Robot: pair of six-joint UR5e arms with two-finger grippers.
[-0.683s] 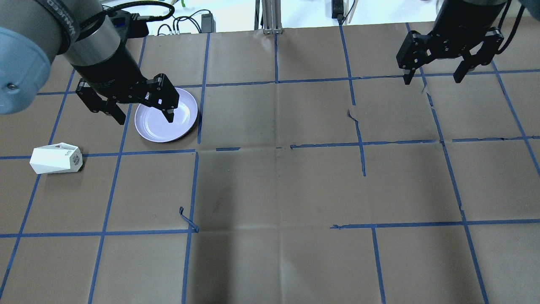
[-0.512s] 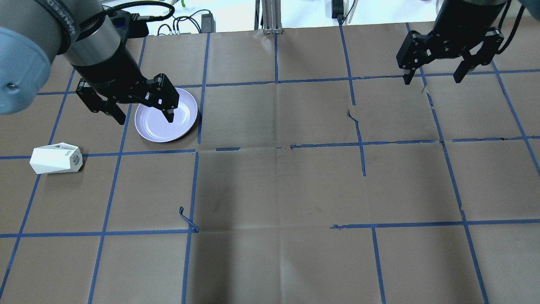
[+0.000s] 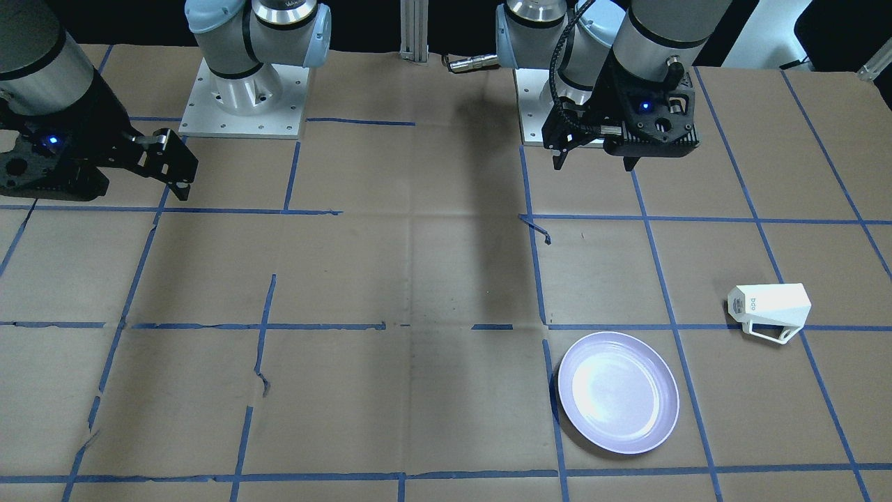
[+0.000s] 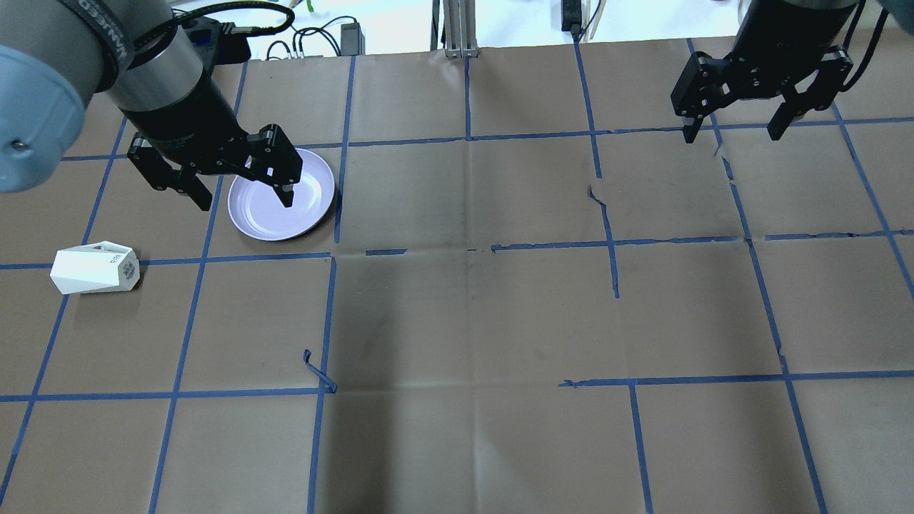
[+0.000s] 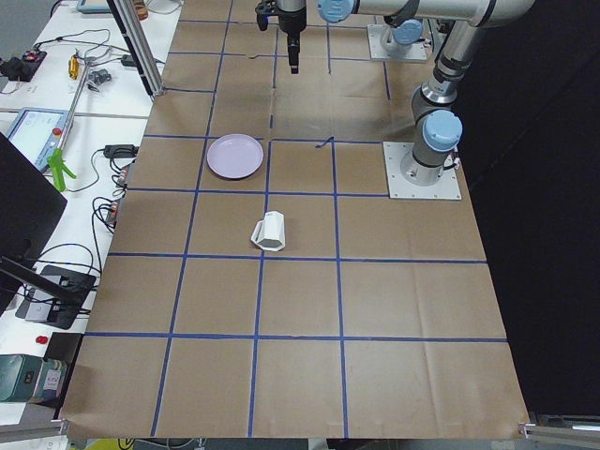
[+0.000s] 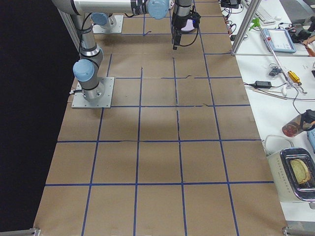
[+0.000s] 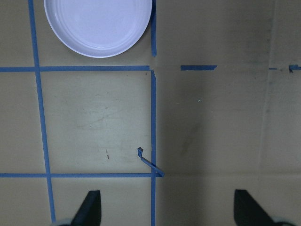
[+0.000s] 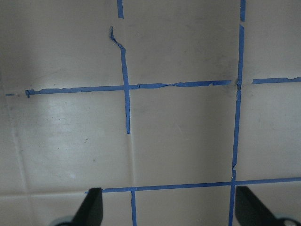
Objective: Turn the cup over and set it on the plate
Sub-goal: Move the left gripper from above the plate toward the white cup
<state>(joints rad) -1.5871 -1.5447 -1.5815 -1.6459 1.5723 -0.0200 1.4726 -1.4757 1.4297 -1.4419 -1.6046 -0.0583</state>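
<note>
The white faceted cup lies on its side on the table at the left, also in the front view with its handle toward that camera. The lavender plate sits empty, farther back and to the cup's right; it also shows in the front view and the left wrist view. My left gripper is open and empty, held high over the table near the plate and well away from the cup. My right gripper is open and empty, high over the far right of the table.
Brown paper with a grid of blue tape covers the table. A loose curl of tape sticks up near the middle left. The arm bases stand at the robot's edge of the table. Cables and a metal post lie beyond the far edge.
</note>
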